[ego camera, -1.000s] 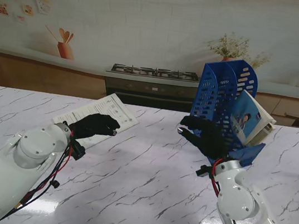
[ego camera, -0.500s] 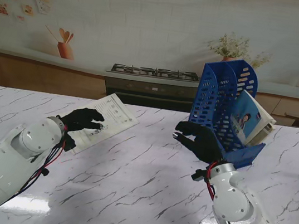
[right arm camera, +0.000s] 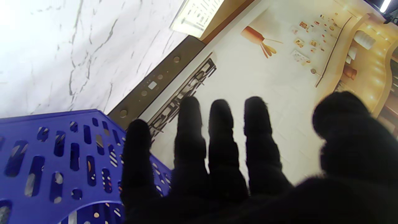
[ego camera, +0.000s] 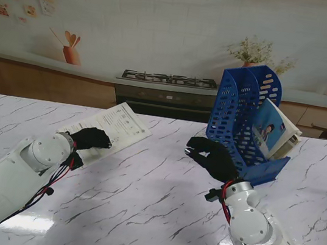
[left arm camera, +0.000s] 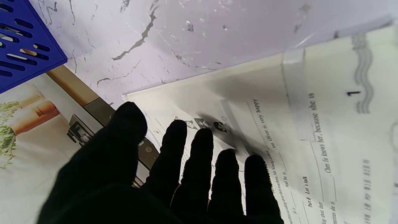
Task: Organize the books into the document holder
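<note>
Left hand [ego camera: 92, 138] lies flat, fingers spread, on the near edge of the white book [ego camera: 114, 125], gripping nothing; likely pinning it for pickup. Right hand [ego camera: 210, 157] hovers loosely curled and empty beside the blue holder [ego camera: 240, 103], which already keeps a few books leaning inside.

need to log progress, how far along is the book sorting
Done: a few books already lean inside the blue holder. In hand: nothing; the left hand lies flat on the white booklet, the right hand is open beside the holder. Left: lifting that booklet in.
</note>
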Motion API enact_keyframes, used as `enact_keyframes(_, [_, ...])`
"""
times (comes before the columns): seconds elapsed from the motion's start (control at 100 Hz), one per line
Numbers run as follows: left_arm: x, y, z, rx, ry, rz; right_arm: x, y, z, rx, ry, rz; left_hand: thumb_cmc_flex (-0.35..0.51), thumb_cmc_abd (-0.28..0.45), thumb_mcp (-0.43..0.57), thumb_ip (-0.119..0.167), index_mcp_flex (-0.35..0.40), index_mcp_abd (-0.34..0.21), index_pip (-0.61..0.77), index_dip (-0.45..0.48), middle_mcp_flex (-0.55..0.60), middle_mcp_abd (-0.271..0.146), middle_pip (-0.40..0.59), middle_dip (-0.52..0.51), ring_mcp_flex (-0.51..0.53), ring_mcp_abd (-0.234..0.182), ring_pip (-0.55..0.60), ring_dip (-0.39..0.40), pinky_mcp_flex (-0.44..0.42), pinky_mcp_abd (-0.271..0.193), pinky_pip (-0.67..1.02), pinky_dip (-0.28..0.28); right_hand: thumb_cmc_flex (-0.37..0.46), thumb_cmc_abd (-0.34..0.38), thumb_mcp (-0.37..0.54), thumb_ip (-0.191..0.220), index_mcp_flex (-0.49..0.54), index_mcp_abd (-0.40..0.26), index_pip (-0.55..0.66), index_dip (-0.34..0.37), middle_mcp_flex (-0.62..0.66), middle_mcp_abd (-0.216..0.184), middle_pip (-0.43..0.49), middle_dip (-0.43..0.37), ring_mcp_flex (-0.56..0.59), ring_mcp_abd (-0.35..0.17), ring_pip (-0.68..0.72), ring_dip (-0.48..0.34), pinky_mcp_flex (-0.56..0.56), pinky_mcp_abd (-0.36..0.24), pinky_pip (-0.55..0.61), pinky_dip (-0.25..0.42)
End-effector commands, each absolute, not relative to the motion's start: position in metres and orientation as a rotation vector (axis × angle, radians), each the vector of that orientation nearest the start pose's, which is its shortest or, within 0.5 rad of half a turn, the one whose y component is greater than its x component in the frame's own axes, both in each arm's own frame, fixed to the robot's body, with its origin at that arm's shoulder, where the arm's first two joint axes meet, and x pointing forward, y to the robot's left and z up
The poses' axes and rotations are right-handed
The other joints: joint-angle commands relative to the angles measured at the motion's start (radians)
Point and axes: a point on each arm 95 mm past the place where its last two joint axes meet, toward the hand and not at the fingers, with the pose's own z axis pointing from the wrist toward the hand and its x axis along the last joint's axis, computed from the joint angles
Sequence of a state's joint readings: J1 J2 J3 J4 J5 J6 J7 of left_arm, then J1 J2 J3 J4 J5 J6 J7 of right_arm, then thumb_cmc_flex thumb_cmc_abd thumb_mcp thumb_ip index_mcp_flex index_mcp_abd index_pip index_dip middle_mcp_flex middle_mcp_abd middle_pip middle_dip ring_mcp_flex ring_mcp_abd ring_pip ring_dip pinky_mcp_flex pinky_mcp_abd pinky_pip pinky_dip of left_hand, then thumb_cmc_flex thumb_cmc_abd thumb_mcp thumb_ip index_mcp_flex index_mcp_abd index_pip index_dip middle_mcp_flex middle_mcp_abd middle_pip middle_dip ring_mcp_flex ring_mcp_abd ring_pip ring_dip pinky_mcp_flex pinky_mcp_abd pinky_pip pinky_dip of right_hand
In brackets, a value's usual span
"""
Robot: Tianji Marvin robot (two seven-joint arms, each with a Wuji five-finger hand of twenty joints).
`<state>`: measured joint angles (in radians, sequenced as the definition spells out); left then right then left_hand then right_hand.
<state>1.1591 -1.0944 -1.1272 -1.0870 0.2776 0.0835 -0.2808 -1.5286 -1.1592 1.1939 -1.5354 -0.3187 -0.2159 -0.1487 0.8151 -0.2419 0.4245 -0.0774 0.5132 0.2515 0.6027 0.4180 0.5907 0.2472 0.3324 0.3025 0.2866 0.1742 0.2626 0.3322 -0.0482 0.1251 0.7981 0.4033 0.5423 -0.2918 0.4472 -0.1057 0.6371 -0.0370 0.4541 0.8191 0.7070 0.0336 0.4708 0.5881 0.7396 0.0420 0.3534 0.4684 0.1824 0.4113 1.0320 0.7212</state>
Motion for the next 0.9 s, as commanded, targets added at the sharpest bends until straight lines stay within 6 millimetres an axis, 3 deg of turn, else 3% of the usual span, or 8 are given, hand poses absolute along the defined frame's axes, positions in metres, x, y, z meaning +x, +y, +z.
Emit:
enact_keyframes(0.0, [0.489,0.063,-0.375,-2.179,1.348,-1.41,0.404,0.024,-0.32,-1.951,-1.144,-2.499,-0.005,0.051,-0.035,0.03,0.033,0.03,0.032,0.011,0.044,0.025,0.021,-0.012,0.126,0.136,0.111,0.043,0.047,0.095,0.119,0.056,0.009,0.032,-0.028,0.032,0.016,0.002,-0.002,0.027,-0.012,-0.006,0.001,-0.001,-0.008,-0.002,0.004,0.005,-0.018,0.017,-0.014,0.002])
enact_keyframes(0.06, [0.485,0.061,-0.379,-2.207,1.37,-1.378,0.403,0.024,-0.321,-1.949,-1.149,-2.497,0.021,0.063,-0.054,0.021,0.061,0.039,0.058,0.014,0.088,0.045,0.033,-0.007,0.173,0.158,0.144,0.054,0.082,0.128,0.191,0.094,0.008,0.033,-0.031,0.032,0.018,0.0,-0.001,0.027,-0.01,-0.006,0.001,-0.002,-0.005,-0.001,0.005,0.005,-0.018,0.02,-0.015,0.001])
enact_keyframes(0.14, [0.479,0.057,-0.383,-2.256,1.394,-1.355,0.402,0.024,-0.323,-1.951,-1.143,-2.495,0.051,0.081,-0.078,0.016,0.082,0.045,0.087,0.011,0.121,0.058,0.044,-0.002,0.198,0.17,0.17,0.059,0.102,0.137,0.227,0.114,0.008,0.033,-0.034,0.033,0.021,-0.001,-0.001,0.027,-0.005,-0.005,0.0,-0.002,-0.004,0.001,0.005,0.005,-0.018,0.021,-0.016,0.0])
enact_keyframes(0.26, [0.47,0.05,-0.384,-2.321,1.451,-1.346,0.401,0.024,-0.326,-1.95,-1.138,-2.486,0.195,0.142,-0.252,0.02,0.094,0.044,0.143,-0.025,0.159,0.062,0.052,0.003,0.22,0.173,0.211,0.047,0.118,0.137,0.259,0.14,0.007,0.033,-0.036,0.033,0.025,-0.001,-0.001,0.026,-0.001,-0.005,-0.002,-0.003,0.0,0.001,0.005,0.005,-0.017,0.024,-0.015,0.0])
enact_keyframes(0.36, [0.461,0.042,-0.383,-2.353,1.505,-1.363,0.401,0.023,-0.33,-1.95,-1.129,-2.469,0.259,0.168,-0.313,0.015,0.1,0.036,0.162,-0.024,0.175,0.058,0.058,0.005,0.234,0.172,0.229,0.049,0.131,0.135,0.281,0.151,0.007,0.034,-0.036,0.034,0.027,-0.002,0.0,0.026,0.0,-0.005,-0.003,-0.003,-0.001,0.003,0.004,0.005,-0.019,0.025,-0.016,-0.001])
enact_keyframes(0.79, [0.431,0.004,-0.362,-2.379,1.457,-1.609,0.395,0.012,-0.332,-1.956,-1.17,-2.451,0.281,0.187,-0.365,0.024,0.11,0.033,0.169,-0.03,0.186,0.058,0.058,0.004,0.237,0.186,0.236,0.048,0.124,0.145,0.286,0.156,0.011,0.043,-0.039,0.033,0.016,0.004,-0.004,0.024,-0.012,-0.005,-0.001,-0.002,-0.009,-0.002,0.001,0.003,-0.023,0.017,-0.02,-0.012])
enact_keyframes(0.89, [0.427,0.004,-0.35,-2.363,1.377,-1.67,0.394,0.01,-0.332,-1.955,-1.18,-2.448,0.226,0.189,-0.379,0.049,0.071,0.012,0.134,-0.029,0.134,0.034,0.049,0.003,0.217,0.206,0.226,0.057,0.105,0.157,0.275,0.152,0.013,0.047,-0.043,0.034,0.011,0.003,-0.005,0.024,-0.017,-0.006,-0.001,-0.002,-0.014,-0.005,0.0,0.002,-0.025,0.014,-0.021,-0.014])
